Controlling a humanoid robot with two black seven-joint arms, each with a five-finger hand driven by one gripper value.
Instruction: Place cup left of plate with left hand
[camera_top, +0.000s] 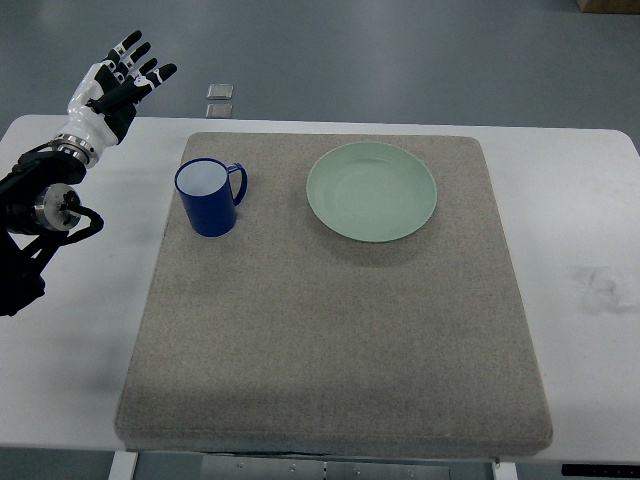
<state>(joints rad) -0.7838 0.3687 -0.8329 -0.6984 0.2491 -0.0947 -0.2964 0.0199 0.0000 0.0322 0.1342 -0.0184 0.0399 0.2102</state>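
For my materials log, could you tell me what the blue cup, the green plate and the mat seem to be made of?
Blue cup: probably glazed ceramic, glossy with a white inside. Green plate: likely ceramic or melamine, with a smooth, soft sheen. Mat: looks like grey-beige felt or woven fabric, matte and finely textured.

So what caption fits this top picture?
Blue cup stands left of green plate; left hand open, clear of it.

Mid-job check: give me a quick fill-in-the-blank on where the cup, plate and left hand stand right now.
1. The blue cup stands to the ____ of the green plate.
2. Cup and plate both rest on the grey ____.
3. The left hand holds ____, its fingers spread.
4. The cup's handle points toward the ____.

Missing words: left; mat; nothing; plate
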